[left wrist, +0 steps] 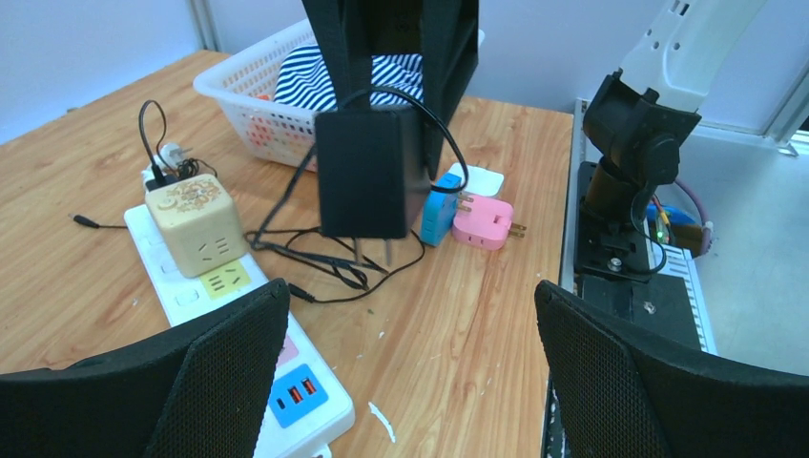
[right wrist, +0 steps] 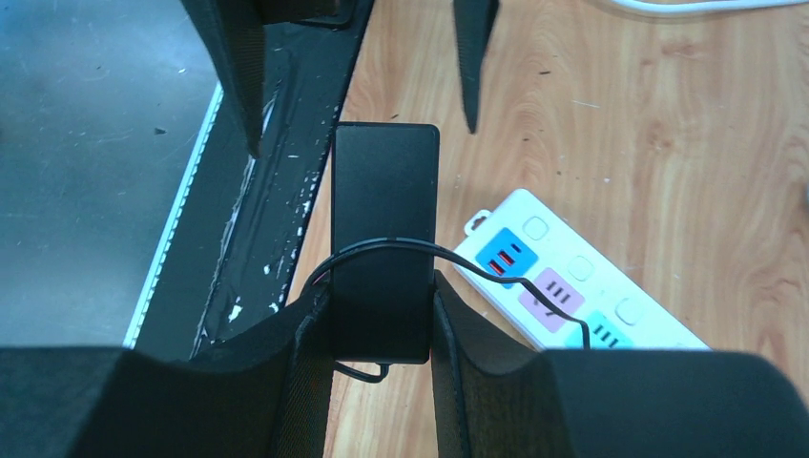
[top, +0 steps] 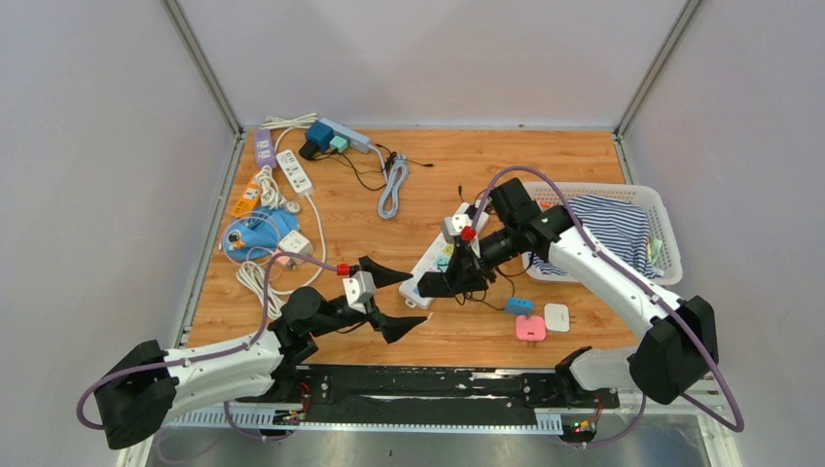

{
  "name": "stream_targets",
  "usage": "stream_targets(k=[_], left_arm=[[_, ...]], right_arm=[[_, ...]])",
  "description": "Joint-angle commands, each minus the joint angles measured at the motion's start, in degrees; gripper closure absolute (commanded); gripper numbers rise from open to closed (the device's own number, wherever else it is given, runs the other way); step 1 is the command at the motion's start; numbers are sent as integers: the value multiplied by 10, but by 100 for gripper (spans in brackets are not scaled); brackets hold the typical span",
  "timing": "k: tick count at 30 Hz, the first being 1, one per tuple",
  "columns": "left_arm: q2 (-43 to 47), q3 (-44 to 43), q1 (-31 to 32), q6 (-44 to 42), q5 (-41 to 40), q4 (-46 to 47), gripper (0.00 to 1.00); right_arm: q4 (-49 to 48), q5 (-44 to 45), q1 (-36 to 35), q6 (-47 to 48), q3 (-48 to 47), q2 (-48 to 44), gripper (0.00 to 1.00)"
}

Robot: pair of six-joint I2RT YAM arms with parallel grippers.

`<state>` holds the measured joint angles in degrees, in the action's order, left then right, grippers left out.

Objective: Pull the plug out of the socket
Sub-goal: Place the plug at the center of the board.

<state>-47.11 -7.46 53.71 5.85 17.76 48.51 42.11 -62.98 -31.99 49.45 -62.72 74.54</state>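
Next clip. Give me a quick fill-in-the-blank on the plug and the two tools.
The right tool holds a ____ adapter. Its prongs show bare, so it is ____ from the white power strip. The left tool's jaws stand ____. The white basket holds a ____ cloth.
Missing: black; unplugged; open; striped.

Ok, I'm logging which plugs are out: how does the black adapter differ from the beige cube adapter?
The black adapter is a plain dark block; the beige cube adapter is cube-shaped with a patterned top. The black adapter hangs in the air, clamped in the right pincer, with its prongs bare; the beige cube adapter sits on the white power strip, with nothing gripping it. Both are plug-in units.
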Motion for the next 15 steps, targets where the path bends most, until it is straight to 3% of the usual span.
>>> stream_targets(k=[1, 7, 15], left_arm=[[-31, 4, -5, 23, 3, 83, 0], [-94, 11, -5, 75, -1, 179, 1], [-184, -11, -5, 115, 37, 244, 22]], right_arm=[[29, 0, -28, 37, -12, 12, 100], [30, 19, -50, 40, -13, 21, 100], [30, 27, -55, 39, -14, 29, 100]])
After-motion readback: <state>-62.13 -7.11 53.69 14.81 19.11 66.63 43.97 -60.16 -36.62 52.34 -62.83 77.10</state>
